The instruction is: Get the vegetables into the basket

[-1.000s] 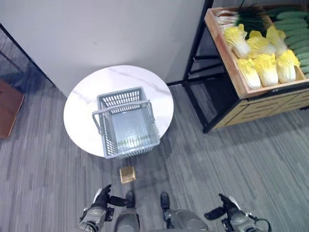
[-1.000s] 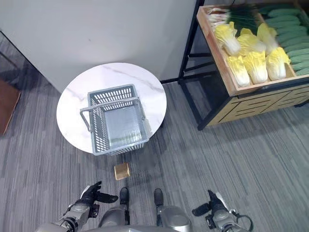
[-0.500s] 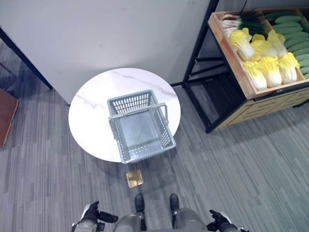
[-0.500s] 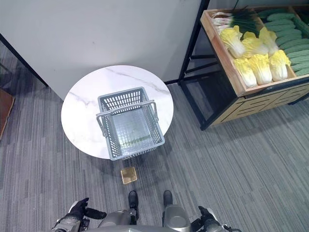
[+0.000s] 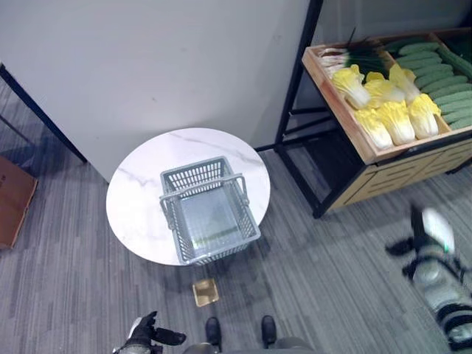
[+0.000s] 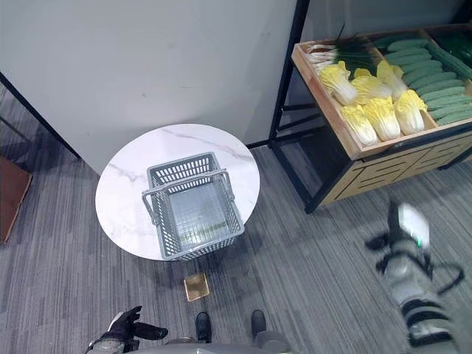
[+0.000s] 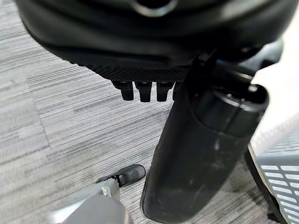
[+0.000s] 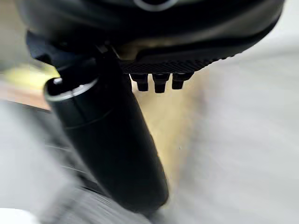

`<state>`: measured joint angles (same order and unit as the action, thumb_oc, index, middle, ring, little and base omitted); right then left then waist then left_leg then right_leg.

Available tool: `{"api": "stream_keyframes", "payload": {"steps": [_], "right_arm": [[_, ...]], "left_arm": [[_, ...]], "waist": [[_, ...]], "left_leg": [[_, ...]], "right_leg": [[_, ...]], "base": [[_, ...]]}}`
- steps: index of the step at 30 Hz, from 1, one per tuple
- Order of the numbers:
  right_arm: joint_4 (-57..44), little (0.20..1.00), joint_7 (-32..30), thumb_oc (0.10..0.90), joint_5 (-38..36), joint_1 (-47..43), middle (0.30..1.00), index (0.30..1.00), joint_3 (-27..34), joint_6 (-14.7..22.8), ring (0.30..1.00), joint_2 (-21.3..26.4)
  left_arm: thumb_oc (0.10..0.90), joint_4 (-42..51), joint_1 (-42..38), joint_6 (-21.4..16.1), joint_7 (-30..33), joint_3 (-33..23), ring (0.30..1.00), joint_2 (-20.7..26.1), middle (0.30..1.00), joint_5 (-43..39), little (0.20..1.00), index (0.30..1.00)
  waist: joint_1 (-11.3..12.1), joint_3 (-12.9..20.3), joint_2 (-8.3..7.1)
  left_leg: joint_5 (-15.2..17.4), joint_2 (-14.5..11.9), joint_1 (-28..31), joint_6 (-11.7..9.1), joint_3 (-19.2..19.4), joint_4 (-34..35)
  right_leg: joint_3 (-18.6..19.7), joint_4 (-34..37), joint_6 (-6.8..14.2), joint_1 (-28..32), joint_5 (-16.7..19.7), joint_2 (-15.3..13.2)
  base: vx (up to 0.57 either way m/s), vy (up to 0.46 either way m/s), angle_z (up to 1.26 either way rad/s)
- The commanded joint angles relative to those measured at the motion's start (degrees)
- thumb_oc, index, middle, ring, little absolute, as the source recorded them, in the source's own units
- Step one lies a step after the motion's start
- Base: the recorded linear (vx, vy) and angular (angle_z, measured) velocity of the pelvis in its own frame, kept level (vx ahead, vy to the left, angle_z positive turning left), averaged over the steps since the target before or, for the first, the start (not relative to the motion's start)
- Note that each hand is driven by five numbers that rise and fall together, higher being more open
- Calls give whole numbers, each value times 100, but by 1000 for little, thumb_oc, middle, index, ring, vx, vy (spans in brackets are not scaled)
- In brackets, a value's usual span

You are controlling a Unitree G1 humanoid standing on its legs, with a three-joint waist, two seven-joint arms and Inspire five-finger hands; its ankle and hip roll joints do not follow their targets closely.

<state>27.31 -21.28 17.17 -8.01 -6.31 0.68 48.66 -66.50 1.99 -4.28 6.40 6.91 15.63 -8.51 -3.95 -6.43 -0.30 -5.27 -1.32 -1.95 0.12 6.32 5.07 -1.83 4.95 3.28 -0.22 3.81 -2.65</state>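
Note:
An empty grey plastic basket (image 5: 193, 172) with its handle up stands on a round white marble table (image 5: 136, 199). The vegetables lie in a wooden crate (image 5: 345, 110) on a black rack at the upper right: yellow cabbages (image 5: 391, 110), green cucumbers (image 5: 442, 77) and spring onions (image 5: 358, 53). My right hand (image 5: 428, 240) is raised over the floor at the right, below the crate and apart from it, open and holding nothing; its thumb (image 8: 112, 140) sticks out straight. My left hand (image 5: 144, 335) hangs low near the bottom edge, open and holding nothing (image 7: 196, 154).
A small tan box (image 5: 206, 292) lies on the grey floor just in front of the table. The rack's black frame (image 5: 295, 96) stands between table and crate. A brown cardboard box sits at the far left, and a pale wall runs behind the table.
My right arm has swung up and out to the right, toward the rack. The left hand stays low. The camera has shifted, so the whole scene sits differently.

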Motion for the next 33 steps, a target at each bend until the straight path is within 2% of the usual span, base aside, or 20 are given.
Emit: {"api": "stream_keyframes", "payload": {"steps": [1, 2, 3, 8, 10, 13, 14, 16, 20, 33], "right_arm": [[549, 1000, -508, 900, 945, -745, 1000, 1000, -36, 520, 1000, 220], [7, 1000, -218, 900, 1066, -1433, 1000, 1000, -695, 741, 1000, 214], [7, 1000, -210, 900, 1063, -1459, 1000, 1000, -713, 735, 1000, 215], [-866, 1000, 212, 900, 1115, -2551, 1000, 1000, -1823, 998, 1000, 43], [-1073, 1000, 318, 900, 877, -3225, 1000, 1000, -2351, 1088, 1000, -294], [-1118, 1000, 368, 900, 812, -3533, 1000, 1000, -2578, 1097, 1000, -456], [-935, 1000, 423, 900, 571, -3901, 1000, 1000, -2801, 1084, 1000, -698], [-757, 1000, 476, 900, 391, -4282, 1000, 1000, -2993, 1054, 1000, -891], [-391, 1000, 605, 900, 281, -4878, 1000, 1000, -3382, 984, 1000, -977], [497, 1000, 674, 900, 115, -5483, 1000, 1000, -3744, 830, 1000, -1355]], "left_arm": [[900, 87, -189, -474, 18, 313, 1000, 182, 1000, -6, 1000, 1000], [900, -680, -439, -385, 36, 417, 1000, 66, 1000, 170, 1000, 1000], [900, -691, -449, -390, 36, 401, 1000, 60, 1000, 172, 1000, 1000], [900, -1289, -623, -250, 153, 203, 1000, 2, 1000, 337, 1000, 1000], [900, -1351, -627, -224, 241, 225, 1000, -10, 1000, 315, 1000, 1000], [900, -1353, -637, -222, 267, 228, 1000, -7, 1000, 287, 1000, 1000], [900, -1328, -638, -230, 308, 278, 1000, -6, 1000, 222, 1000, 1000], [900, -1303, -655, -242, 346, 318, 1000, 14, 1000, 153, 1000, 1000], [900, -1243, -710, -289, 432, 397, 1000, 68, 1000, 26, 1000, 1000], [900, -1012, -931, -438, 483, 776, 1000, 162, 1000, -283, 1000, 1000]], "waist": [[316, -49, -209], [419, -19, -267], [402, -28, -263], [550, 19, -359], [658, -22, -374], [691, -50, -372], [784, -107, -391], [853, -160, -403], [947, -255, -426], [1053, -471, -450]], "left_leg": [[269, -275, -96, -259, -100, -84], [263, -265, -101, -271, -141, -72], [265, -264, -99, -271, -143, -73], [272, -273, -74, -296, -177, -50], [263, -270, -105, -306, -199, -53], [256, -270, -130, -308, -211, -60], [238, -273, -194, -309, -233, -66], [215, -265, -272, -307, -260, -79], [170, -255, -420, -315, -321, -87], [110, -215, -705, -306, -442, -142]], "right_leg": [[-56, -287, 588, -342, 171, -666], [-103, -249, 587, -290, 161, -669], [-106, -248, 587, -285, 160, -670], [-118, -198, 555, -217, 125, -664], [-123, -189, 542, -228, 119, -665], [-136, -191, 540, -239, 118, -665], [-147, -183, 532, -271, 125, -667], [-159, -181, 527, -315, 137, -666], [-204, -177, 521, -407, 157, -664], [-269, -237, 513, -615, 160, -671]], "base": [[11, -26, 40], [20, -22, 42], [33, -32, 32], [35, -22, 14], [14, -10, 5], [-7, -4, 4], [-21, -3, 10], [-29, -6, 6], [-16, -5, 10], [-3, 4, 4]]}}
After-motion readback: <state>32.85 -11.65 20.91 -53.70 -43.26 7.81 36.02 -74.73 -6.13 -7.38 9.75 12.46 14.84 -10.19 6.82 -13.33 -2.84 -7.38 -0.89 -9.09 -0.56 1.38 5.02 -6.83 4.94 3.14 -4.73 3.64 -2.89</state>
